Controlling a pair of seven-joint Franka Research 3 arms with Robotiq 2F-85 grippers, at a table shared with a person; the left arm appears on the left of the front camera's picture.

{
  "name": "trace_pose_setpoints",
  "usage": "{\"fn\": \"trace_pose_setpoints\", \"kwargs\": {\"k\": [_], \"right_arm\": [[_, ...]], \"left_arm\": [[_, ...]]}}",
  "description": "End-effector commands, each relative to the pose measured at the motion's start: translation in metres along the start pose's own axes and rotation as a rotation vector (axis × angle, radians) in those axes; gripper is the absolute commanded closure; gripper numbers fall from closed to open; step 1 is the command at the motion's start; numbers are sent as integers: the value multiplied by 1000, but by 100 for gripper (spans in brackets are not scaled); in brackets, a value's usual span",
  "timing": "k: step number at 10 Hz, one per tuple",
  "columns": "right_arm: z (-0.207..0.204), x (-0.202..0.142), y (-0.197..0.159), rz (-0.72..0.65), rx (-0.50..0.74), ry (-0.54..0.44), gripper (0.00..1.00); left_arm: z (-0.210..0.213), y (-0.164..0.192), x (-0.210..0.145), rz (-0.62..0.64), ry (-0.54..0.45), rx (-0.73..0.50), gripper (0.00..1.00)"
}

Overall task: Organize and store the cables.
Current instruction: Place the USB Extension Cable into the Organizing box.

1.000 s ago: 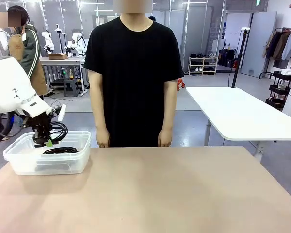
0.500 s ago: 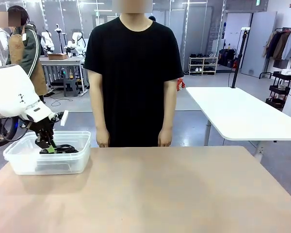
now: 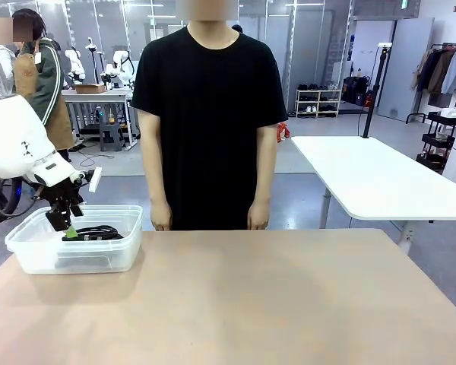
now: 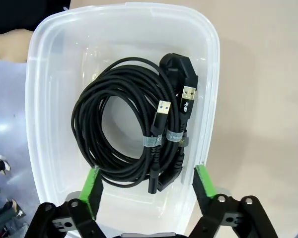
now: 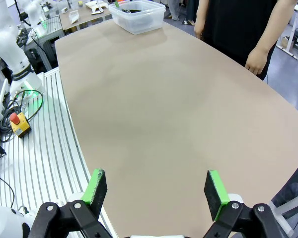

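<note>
Below spread left end effector (image 4: 148, 181): coiled cables (image 4: 131, 134) lying loose inside clear bin (image 4: 49, 74); right end effector (image 5: 156, 191) spread above bare table (image 5: 179, 114).

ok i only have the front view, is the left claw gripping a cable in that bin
observer: no, the left claw is open above the clear bin, with nothing between its pads.
operator: what's inside then
observer: coiled black cables lying flat on the bottom, with two usb plugs showing.
operator: and the right claw
observer: the right claw is open and empty, above the tan table.
</note>
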State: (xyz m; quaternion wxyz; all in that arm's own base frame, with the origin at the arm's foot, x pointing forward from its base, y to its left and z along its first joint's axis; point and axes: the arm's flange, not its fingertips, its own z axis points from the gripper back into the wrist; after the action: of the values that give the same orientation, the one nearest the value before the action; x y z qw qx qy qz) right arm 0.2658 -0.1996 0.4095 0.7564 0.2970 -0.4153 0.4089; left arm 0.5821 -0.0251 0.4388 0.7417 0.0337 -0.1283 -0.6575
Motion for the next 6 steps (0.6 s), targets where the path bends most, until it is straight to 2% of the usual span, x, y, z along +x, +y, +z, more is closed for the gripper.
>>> {"fn": "trace_pose_setpoints", "kwargs": {"k": [1,3,4,5,6], "right_arm": [[-1,-1,-1,18,-4,-15,0],[-1,-1,-1,18,-4,-15,0],[-1,-1,-1,18,-4,-15,0],[-1,-1,-1,18,-4,-15,0],[-1,-1,-1,18,-4,-15,0]], "left_arm": [[5,-4,-6,-5,-28,-4,0],[8,-3,-8,9,-26,-3,0],[13,-4,-9,0,-72,3,0],[3,0,-3,6,0,5,0],[3,0,-3,6,0,5,0]]}}
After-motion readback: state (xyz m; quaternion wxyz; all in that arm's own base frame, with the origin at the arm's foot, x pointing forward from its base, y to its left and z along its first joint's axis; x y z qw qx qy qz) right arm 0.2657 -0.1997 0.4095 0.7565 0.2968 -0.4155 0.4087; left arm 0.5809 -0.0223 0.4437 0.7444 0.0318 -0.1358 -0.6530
